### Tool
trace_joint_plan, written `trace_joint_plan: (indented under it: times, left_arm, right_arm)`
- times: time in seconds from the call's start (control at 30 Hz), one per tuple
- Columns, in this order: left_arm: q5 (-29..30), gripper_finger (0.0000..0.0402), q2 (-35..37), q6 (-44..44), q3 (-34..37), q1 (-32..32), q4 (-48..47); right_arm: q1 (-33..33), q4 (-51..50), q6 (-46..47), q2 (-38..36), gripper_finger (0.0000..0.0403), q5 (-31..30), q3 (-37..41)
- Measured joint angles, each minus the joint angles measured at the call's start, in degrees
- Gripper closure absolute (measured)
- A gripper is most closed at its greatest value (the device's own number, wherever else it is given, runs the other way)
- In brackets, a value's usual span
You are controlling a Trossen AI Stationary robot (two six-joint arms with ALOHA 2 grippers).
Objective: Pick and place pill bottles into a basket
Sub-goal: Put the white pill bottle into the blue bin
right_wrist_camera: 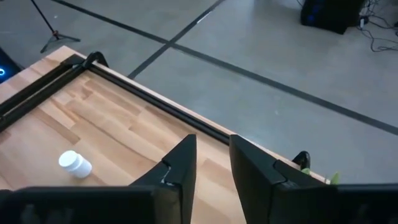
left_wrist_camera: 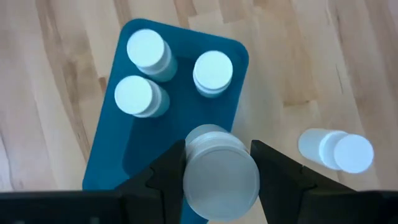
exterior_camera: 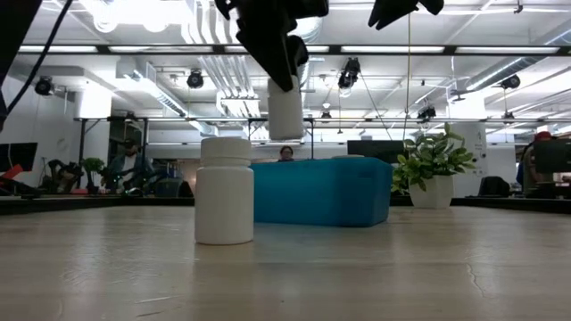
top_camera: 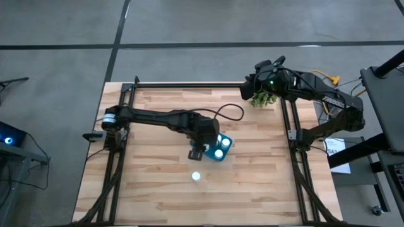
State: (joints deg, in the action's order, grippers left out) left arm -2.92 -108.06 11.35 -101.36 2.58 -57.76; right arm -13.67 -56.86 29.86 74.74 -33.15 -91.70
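Note:
The teal-blue basket (top_camera: pixel 221 149) stands mid-table with three white pill bottles (left_wrist_camera: pixel 149 50) upright inside. My left gripper (top_camera: pixel 198 150) hangs over the basket's near-left end, shut on another pill bottle (left_wrist_camera: pixel 221 173). One pill bottle (top_camera: pixel 196 176) stands on the table nearer the front edge and also shows in the low view (exterior_camera: pixel 223 192). My right gripper (right_wrist_camera: pixel 212 168) waits at the far right by the plant, open by a narrow gap and empty. Its wrist view shows a bottle (right_wrist_camera: pixel 75 163) standing on the table. My left gripper pinches the bottle's round body (left_wrist_camera: pixel 186 163) between its two fingers, one on each side. The fingers come from above, pointing down. The bottle hangs upright below the fingers (exterior_camera: pixel 285 107), lifted clear above the basket's rim.
A green potted plant (top_camera: pixel 264 98) stands at the table's far right corner, next to my right arm. Black rails (top_camera: pixel 189 84) run along the far and side edges. Bare wood lies to the front and left of the basket.

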Motion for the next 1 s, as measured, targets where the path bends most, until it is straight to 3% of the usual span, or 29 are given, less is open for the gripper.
trace_joint_plan:
  times: [0.33, 1.0]
  left_arm:
    - [0.0, 0.0261, -4.4, 0.1, -0.4, -0.4, 2.4]
    - [0.0, 0.0261, -6.2, 1.3, 0.5, -2.4, 6.9]
  right_arm:
    - [-0.1, 0.0, 0.0, -0.1, 0.0319, 0.0, 0.0]
    - [-1.0, -0.2, -0.5, -0.1, 0.0316, 0.0, 0.0]
